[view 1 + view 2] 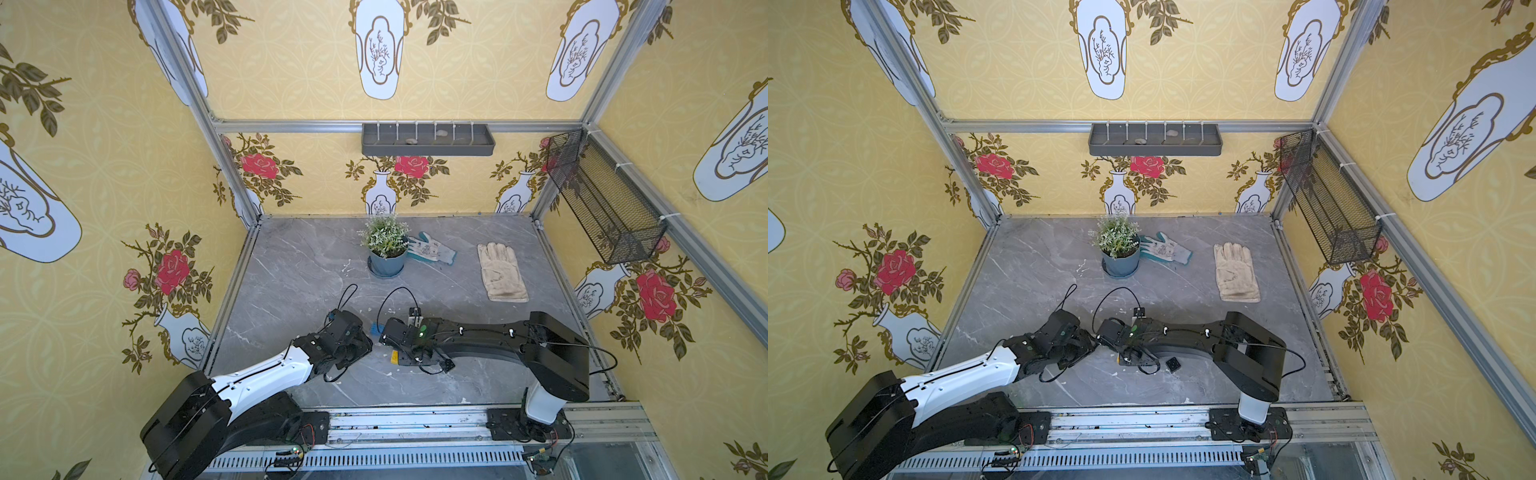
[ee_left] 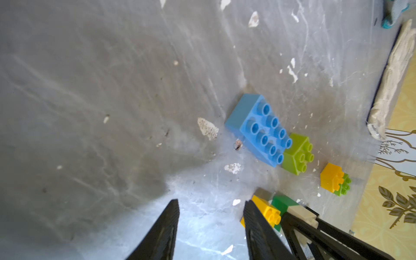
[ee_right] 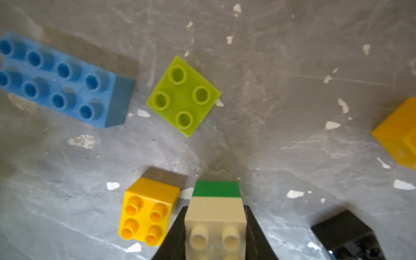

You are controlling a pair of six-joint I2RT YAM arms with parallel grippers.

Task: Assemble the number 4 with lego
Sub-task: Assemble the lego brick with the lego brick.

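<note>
The lego lies loose on the grey table. My right gripper (image 3: 216, 208) is shut on a white brick (image 3: 215, 209) that sits on a dark green brick (image 3: 216, 188). A yellow brick (image 3: 147, 213) stands right beside that stack. Beyond it lie a lime brick (image 3: 183, 95) and the long blue brick (image 3: 60, 78). A black brick (image 3: 344, 231) and a yellow-and-lime pair (image 2: 333, 180) sit off to the side. My left gripper (image 2: 211, 201) is open over bare table, one finger beside the yellow brick (image 2: 269, 211). No number 4 shows.
At the back of the table stand a potted plant (image 1: 386, 249), a green-and-white glove (image 1: 432, 248) and a beige glove (image 1: 500, 272). A grey shelf tray (image 1: 428, 141) and a wire basket (image 1: 602, 199) hang on the walls. Both arms meet over the bricks near the front.
</note>
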